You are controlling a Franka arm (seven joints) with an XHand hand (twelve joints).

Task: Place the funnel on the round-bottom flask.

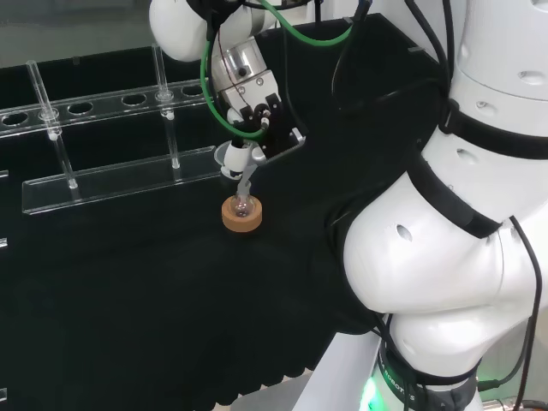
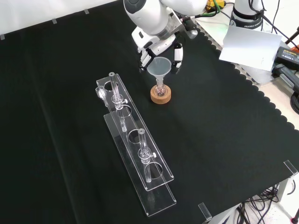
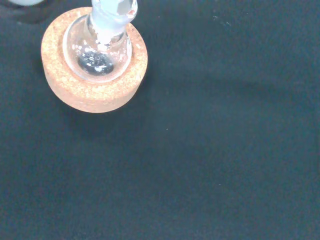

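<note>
A clear funnel (image 2: 160, 66) stands with its stem in the neck of a small round-bottom flask (image 2: 160, 87), which rests on a cork ring (image 2: 161, 96). In the head view the funnel (image 1: 232, 157) leans slightly over the flask (image 1: 242, 205) and its ring (image 1: 241, 217). The hand (image 2: 159, 44) hovers just behind the funnel, open. Its bent fingers (image 2: 178, 54) point down on either side of the rim, with a gap on the right. The wrist view looks down on the flask (image 3: 98, 54), the cork ring (image 3: 95, 97) and the funnel stem (image 3: 113, 11).
A long clear plastic tube rack (image 2: 140, 161) holding upright glass tubes (image 2: 113, 88) lies left of the flask in the front view, and behind it in the head view (image 1: 120, 184). The cloth's scalloped edge (image 2: 261, 100) runs along the right, with a grey sheet (image 2: 247, 46) beyond.
</note>
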